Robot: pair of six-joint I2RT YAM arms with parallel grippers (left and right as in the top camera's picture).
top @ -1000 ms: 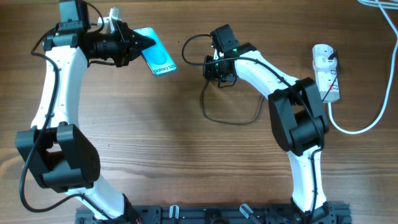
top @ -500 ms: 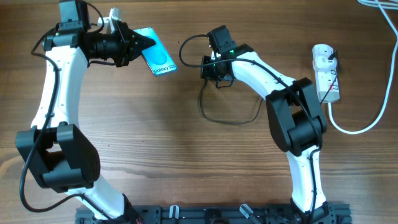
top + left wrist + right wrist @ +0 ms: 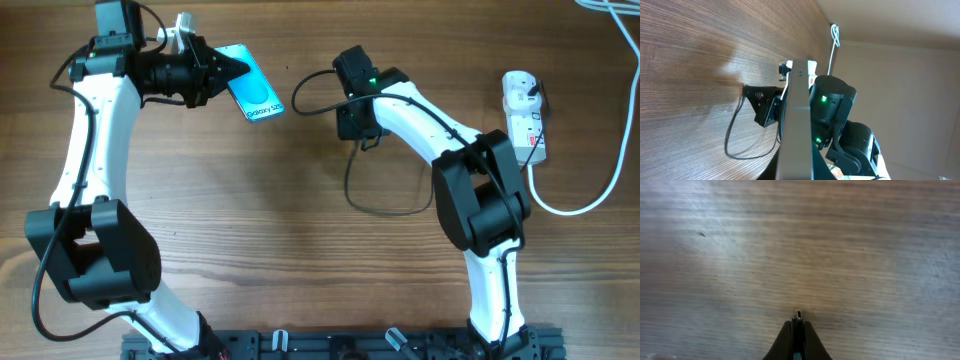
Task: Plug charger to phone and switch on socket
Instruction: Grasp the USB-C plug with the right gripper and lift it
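The phone (image 3: 255,88), its teal screen lit, is held off the table at the back left, with my left gripper (image 3: 226,72) shut on its edge. In the left wrist view the phone (image 3: 796,125) shows edge-on as a grey slab. The charger, a thin black cable (image 3: 385,211), loops over the table's middle. My right gripper (image 3: 358,132) is shut on its connector tip (image 3: 799,314), which pokes out between the fingers (image 3: 786,339) above bare wood. The socket (image 3: 525,115), a white strip with a black plug in it, lies at the far right, away from both grippers.
A thick white cord (image 3: 590,195) curves from the socket toward the table's right edge. The right arm's elbow (image 3: 480,190) stands between the cable loop and the socket. The white cord's coiled part lies at the back right corner.
My right gripper has shut on the charger's connector tip and shifted slightly. The cable loop has been dragged to the right and toward the front. The left arm and phone have not moved.
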